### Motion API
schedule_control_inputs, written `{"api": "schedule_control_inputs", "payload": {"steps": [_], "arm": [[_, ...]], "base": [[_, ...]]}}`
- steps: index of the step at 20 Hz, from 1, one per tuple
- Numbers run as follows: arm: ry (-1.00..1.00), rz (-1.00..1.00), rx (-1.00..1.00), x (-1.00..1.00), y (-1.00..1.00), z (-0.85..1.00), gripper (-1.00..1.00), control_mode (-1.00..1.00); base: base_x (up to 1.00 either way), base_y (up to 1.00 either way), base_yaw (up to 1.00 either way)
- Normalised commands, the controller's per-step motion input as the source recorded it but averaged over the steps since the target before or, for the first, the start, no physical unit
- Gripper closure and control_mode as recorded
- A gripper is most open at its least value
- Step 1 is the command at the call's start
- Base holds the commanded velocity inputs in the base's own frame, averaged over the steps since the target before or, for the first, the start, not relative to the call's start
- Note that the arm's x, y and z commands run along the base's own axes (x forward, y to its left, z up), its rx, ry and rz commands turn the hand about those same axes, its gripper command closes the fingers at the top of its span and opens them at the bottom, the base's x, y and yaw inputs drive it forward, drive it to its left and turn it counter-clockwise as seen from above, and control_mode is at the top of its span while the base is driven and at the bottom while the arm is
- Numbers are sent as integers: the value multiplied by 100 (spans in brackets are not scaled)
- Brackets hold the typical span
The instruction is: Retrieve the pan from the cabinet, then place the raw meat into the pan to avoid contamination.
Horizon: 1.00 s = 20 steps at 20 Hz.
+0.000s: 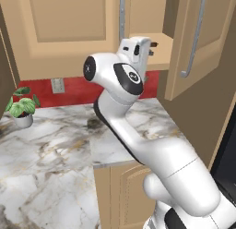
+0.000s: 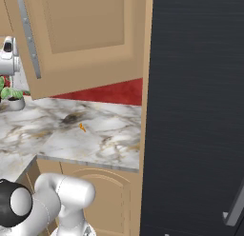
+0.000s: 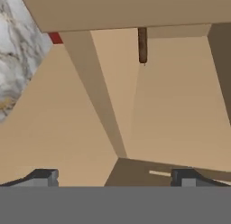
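One brown pan handle (image 3: 142,44) pokes down at twelve o'clock in the hand view, inside the cabinet (image 3: 176,105). Below it the gripper (image 3: 115,177) stands spread wide, holding nothing. From the left base view, a potted plant (image 1: 21,107) sits at nine o'clock on the marble counter (image 1: 55,145).

Counter: a marble countertop (image 1: 55,145), white with grey and tan veining, runs along a red backsplash (image 1: 76,91) and turns a corner.
On the counter, far left: a small potted plant (image 1: 22,108) in a white pot, close to the backsplash.
Shelf: a plain wooden shelf (image 1: 159,49) shows inside the open cabinet (image 1: 203,43); a short dark handle (image 3: 142,44) pokes over its edge.
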Motion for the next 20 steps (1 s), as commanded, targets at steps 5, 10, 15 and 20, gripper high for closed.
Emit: {"api": "schedule_control_inputs", "payload": {"steps": [5, 10, 15, 20], "arm": [[4, -11, -3, -24, -15, 0, -100, -100], [4, -18, -1, -54, -13, 1, -100, -100], [5, -20, -4, -50, -21, 20, -100, -100], [2, -18, -8, -49, -30, 35, -100, -100]], "base": [[0, 0, 0], [0, 0, 0], [0, 0, 0], [0, 0, 0]]}}
